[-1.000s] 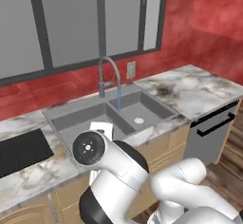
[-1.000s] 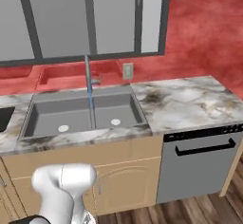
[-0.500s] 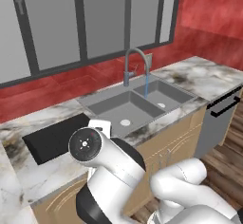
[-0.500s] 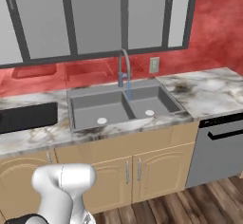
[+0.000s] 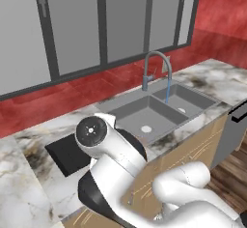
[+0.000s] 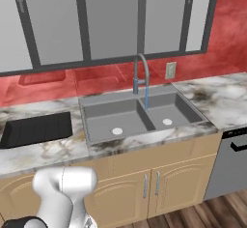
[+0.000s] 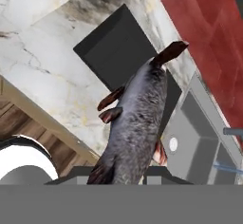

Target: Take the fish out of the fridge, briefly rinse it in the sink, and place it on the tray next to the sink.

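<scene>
In the hand view my gripper (image 7: 121,173) is shut on the fish (image 7: 137,118), a dark-grey body with reddish fins and tail that rises from between the jaws. Past the fish lies the black tray (image 7: 118,52) on white marble, with the grey sink (image 7: 199,137) beside it. The base views show the tray (image 5: 62,152) (image 6: 36,128) left of the two-basin sink (image 5: 149,113) (image 6: 140,116). A thin blue stream of water (image 6: 145,99) falls from the curved faucet (image 5: 157,70) (image 6: 141,75).
A grey-fronted dishwasher (image 6: 231,159) stands right of the wooden sink cabinets (image 6: 154,183). Grey window panes and a red wall run behind the marble counter (image 6: 217,96). My white arm (image 5: 111,149) covers the counter's front edge in the left base view.
The whole picture has slid in both base views: the base has driven left along the counter. The sink now sits further right and more of the tray has come into view.
</scene>
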Controlling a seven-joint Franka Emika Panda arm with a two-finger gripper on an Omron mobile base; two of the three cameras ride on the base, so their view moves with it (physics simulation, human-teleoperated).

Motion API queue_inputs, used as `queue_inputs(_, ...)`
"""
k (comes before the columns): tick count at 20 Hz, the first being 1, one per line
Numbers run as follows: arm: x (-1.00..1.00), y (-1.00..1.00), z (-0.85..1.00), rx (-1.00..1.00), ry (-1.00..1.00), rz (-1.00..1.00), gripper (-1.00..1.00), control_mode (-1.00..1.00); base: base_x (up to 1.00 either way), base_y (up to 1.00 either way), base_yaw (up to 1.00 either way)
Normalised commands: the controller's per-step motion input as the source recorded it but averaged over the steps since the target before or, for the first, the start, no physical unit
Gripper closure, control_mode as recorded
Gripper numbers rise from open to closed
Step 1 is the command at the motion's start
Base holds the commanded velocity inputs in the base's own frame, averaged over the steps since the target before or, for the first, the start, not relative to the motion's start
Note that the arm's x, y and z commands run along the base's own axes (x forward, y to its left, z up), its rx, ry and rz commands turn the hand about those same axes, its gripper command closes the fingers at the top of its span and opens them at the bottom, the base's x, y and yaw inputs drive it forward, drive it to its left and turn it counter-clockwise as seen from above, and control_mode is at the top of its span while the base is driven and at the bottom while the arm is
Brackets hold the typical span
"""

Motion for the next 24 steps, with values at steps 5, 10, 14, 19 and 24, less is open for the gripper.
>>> queue_inputs(5,1.00,-0.44,-0.02,0.07,0.17,-0.03,1.00,-1.00,0.00,0.00,0.00)
queue_inputs(10,0.52,-0.32,-0.36,0.07,0.13,0.00,1.00,-1.00,0.00,0.00,0.00)
queue_inputs(14,0.56,0.00,-0.59,0.07,0.01,0.00,1.00,-1.00,0.00,0.00,0.00)
queue_inputs(19,0.95,0.15,-0.18,0.00,0.10,-0.03,1.00,-1.00,0.00,0.00,0.00)
queue_inputs(24,1.00,0.34,-0.25,0.00,0.22,-0.04,1.00,-1.00,0.00,0.00,0.00)
